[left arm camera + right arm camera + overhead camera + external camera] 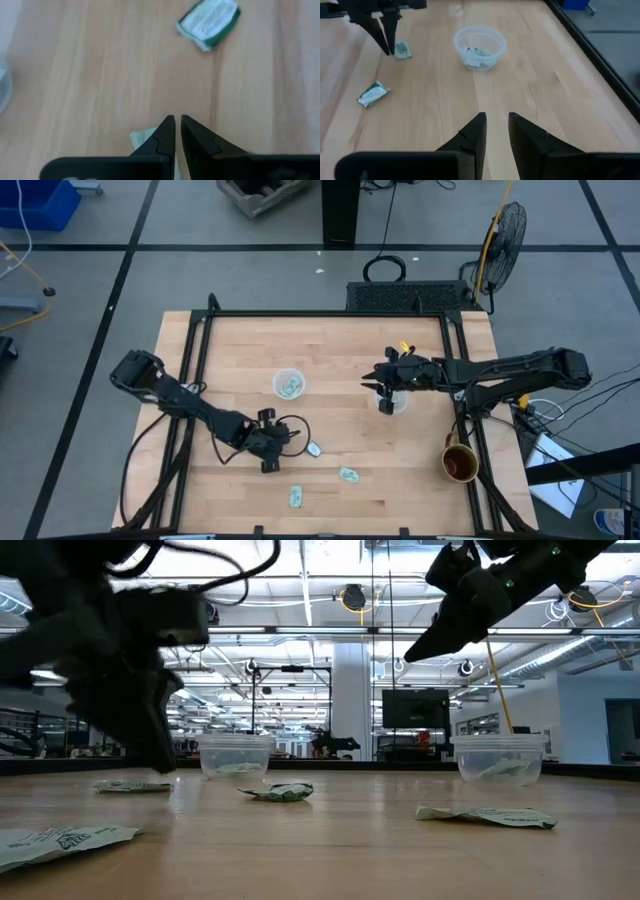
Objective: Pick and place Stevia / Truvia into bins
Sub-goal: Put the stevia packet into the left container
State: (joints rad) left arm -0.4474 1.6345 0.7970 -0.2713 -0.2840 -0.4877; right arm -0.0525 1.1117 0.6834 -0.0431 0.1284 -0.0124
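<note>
Two clear cups stand on the wooden table, the left one (288, 384) and the right one (392, 402); both hold pale green packets. Two packets lie flat near the table's near edge (313, 448) (348, 474) (296, 497). My left gripper (175, 120) is low at the table, fingers almost together, pointing down at the edge of another packet (142, 137) that lies flat, also seen from the right wrist (402, 49). A crumpled packet (209, 22) lies farther off. My right gripper (496, 120) hovers above the right cup, open and empty. My left gripper comes from above with its fingertips (386, 50) right beside a flat packet's edge (137, 136). The packet lies on the table and partly under one finger. I cannot tell whether the fingers touch it.
A brown mug (460, 463) stands at the table's right edge, near the right arm's base. A black frame runs around the tabletop (330, 313). Bare wood lies between the two cups and along the far side.
</note>
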